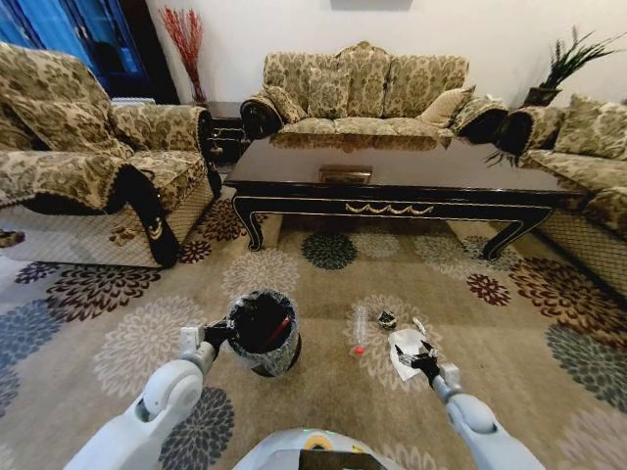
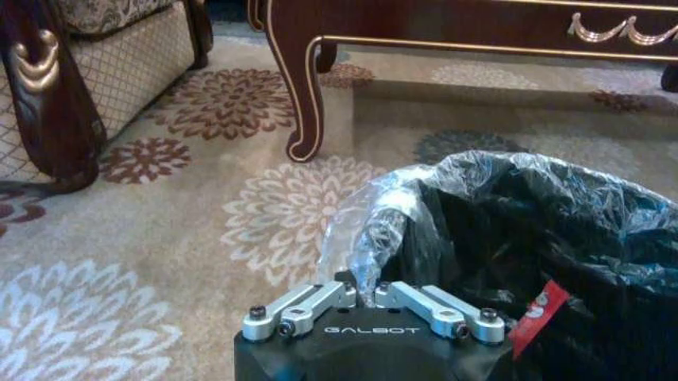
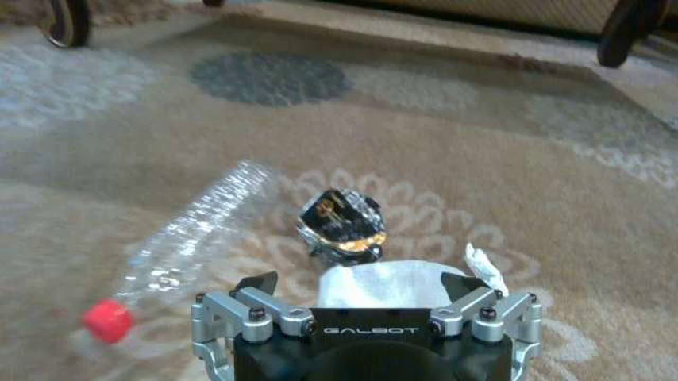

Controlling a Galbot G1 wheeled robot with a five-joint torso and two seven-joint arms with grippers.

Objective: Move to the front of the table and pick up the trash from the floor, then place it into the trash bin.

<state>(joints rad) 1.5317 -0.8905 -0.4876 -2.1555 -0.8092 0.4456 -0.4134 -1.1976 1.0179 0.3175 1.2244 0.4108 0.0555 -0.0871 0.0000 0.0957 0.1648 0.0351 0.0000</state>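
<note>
The dark glossy table point(image 1: 392, 181) stands ahead of me on the patterned carpet. The trash bin point(image 1: 263, 333) with its crinkled bag sits on the floor at my front left. My left gripper point(image 1: 217, 334) is shut on the folded bag at the bin's rim point(image 2: 366, 292). A red item point(image 2: 535, 313) lies inside the trash bin point(image 2: 529, 230). The trash lies at my front right: a white crumpled sheet point(image 1: 404, 348), a clear bottle point(image 1: 360, 330) with a red cap, and a dark wrapper point(image 1: 387, 319). My right gripper point(image 1: 423, 360) is open, low over the white sheet point(image 3: 387, 282), near the wrapper point(image 3: 341, 225) and bottle point(image 3: 180, 254).
A patterned armchair point(image 1: 88, 166) stands at the left, a sofa point(image 1: 362, 93) behind the table, and another sofa point(image 1: 588, 157) at the right. The table's curved leg point(image 2: 302, 95) rises just beyond the bin. Carpet point(image 1: 118, 343) lies open around the trash.
</note>
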